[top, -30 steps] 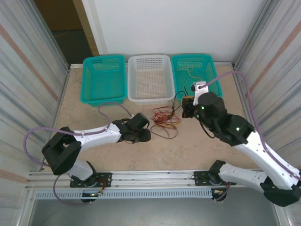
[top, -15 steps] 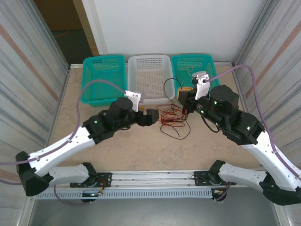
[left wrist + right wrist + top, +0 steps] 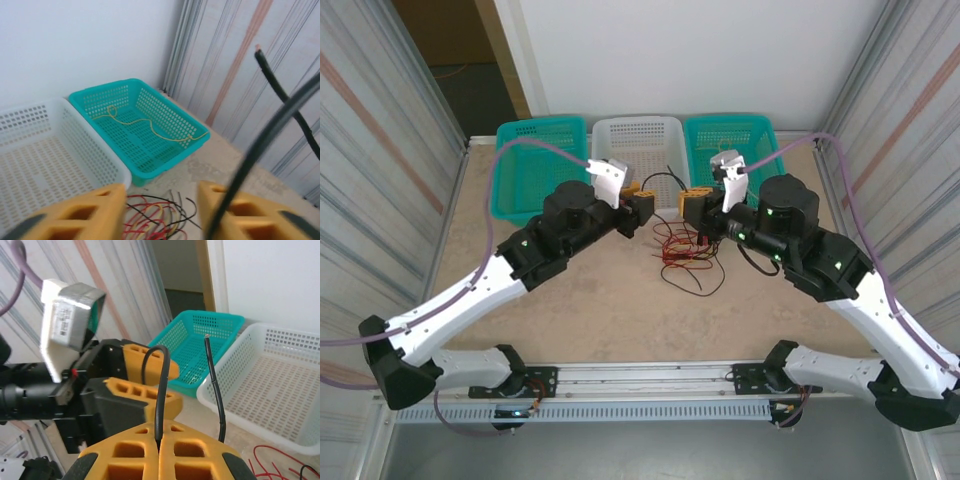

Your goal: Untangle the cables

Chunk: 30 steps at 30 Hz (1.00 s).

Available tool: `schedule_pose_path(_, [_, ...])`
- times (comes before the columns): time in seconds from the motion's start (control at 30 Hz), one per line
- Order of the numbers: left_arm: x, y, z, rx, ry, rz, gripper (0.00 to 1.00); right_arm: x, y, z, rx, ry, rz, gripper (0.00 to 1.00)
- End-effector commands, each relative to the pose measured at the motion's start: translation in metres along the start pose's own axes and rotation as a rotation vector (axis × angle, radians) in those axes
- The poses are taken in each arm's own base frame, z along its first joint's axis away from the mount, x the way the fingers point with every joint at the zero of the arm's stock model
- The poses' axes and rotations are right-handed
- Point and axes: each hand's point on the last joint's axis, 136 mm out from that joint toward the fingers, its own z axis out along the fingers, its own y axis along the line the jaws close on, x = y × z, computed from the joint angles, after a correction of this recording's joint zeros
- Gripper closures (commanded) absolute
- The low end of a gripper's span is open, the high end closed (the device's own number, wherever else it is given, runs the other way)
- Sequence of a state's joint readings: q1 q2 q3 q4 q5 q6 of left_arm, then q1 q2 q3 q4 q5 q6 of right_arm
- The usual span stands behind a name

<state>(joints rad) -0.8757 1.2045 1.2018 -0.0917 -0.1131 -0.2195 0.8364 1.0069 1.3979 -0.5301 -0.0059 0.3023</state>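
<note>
From above, the left gripper (image 3: 645,207) and right gripper (image 3: 692,208) face each other over the far middle of the bench (image 3: 590,310). A black cable (image 3: 665,178) arches between them in front of the white basket (image 3: 638,122). The other cables (image 3: 682,255) lie tangled just beneath, in red and dark loops.

Left wrist: its fingers (image 3: 80,212) stand apart, with the black cable leaning on one, not pinched. A yellow cable (image 3: 145,122) lies in the teal basket (image 3: 172,161).

Right wrist: the pads are pressed together on the black cable, whose free end sticks up.

These strands look light and springy (likely to snag), so I would grip near an end and draw it out slowly.
</note>
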Motion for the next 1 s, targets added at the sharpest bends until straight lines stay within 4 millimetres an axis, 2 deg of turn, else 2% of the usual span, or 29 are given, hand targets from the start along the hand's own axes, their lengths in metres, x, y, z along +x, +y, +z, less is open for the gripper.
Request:
schedule_pose_path(0.0, [-0.028,0.002,-0.003,0.006,-0.099,-0.001,0.8,-0.014,0.005,-0.001,-0.022,-0.036,-0.004,1.0])
schedule_pose_path(0.07, [-0.029,0.004,0.0,0.008,-0.104,-0.015,0.97,-0.012,0.002,0.002,-0.015,-0.031,-0.001,1.0])
schedule_pose_path(0.13, [-0.031,0.007,0.002,0.003,-0.097,-0.018,1.0,-0.012,-0.003,0.003,0.009,-0.032,0.001,1.0])
schedule_pose_path(0.17, [-0.031,0.011,0.005,-0.015,-0.087,-0.017,1.0,-0.011,-0.01,0.004,0.046,-0.034,0.002,0.94])
schedule_pose_path(0.2, [-0.031,0.016,0.007,-0.04,-0.077,-0.014,1.0,-0.011,-0.022,0.004,0.104,-0.037,0.005,0.84])
schedule_pose_path(0.23, [-0.032,0.025,0.011,-0.085,-0.063,-0.012,1.0,-0.008,-0.038,0.005,0.189,-0.035,0.01,0.68])
schedule_pose_path(0.3, [-0.031,0.051,0.021,-0.203,-0.013,-0.021,1.0,0.006,-0.077,0.006,0.36,0.002,0.023,0.44])
schedule_pose_path(0.4, [-0.034,0.09,0.039,-0.316,0.047,-0.094,1.0,0.046,-0.137,0.01,0.541,0.135,0.149,0.28])
schedule_pose_path(0.43, [-0.036,0.1,0.048,-0.326,0.054,-0.124,1.0,0.062,-0.153,0.01,0.571,0.186,0.214,0.27])
schedule_pose_path(0.5, [-0.039,0.125,0.062,-0.371,0.064,-0.186,1.0,0.087,-0.173,0.009,0.594,0.251,0.314,0.29])
schedule_pose_path(0.57, [-0.038,0.147,0.082,-0.39,0.085,-0.245,1.0,0.104,-0.182,0.005,0.604,0.276,0.362,0.29])
schedule_pose_path(0.67, [-0.039,0.172,0.113,-0.386,0.079,-0.3,1.0,0.119,-0.183,0.003,0.597,0.285,0.379,0.27])
schedule_pose_path(0.7, [-0.036,0.179,0.123,-0.382,0.087,-0.32,0.9,0.126,-0.185,0.004,0.595,0.298,0.383,0.26])
schedule_pose_path(0.73, [-0.03,0.184,0.133,-0.373,0.106,-0.343,0.64,0.134,-0.186,0.006,0.596,0.323,0.39,0.25])
schedule_pose_path(0.77, [-0.026,0.186,0.141,-0.367,0.122,-0.355,0.46,0.142,-0.188,0.009,0.595,0.355,0.397,0.25])
schedule_pose_path(0.8, [-0.019,0.189,0.147,-0.37,0.142,-0.366,0.32,0.152,-0.19,0.012,0.591,0.397,0.404,0.25])
schedule_pose_path(0.83, [-0.013,0.189,0.151,-0.369,0.157,-0.371,0.26,0.162,-0.191,0.016,0.59,0.441,0.411,0.25])
schedule_pose_path(0.97, [0.004,0.179,0.146,-0.357,0.174,-0.382,0.2,0.19,-0.202,0.029,0.611,0.561,0.4,0.29])
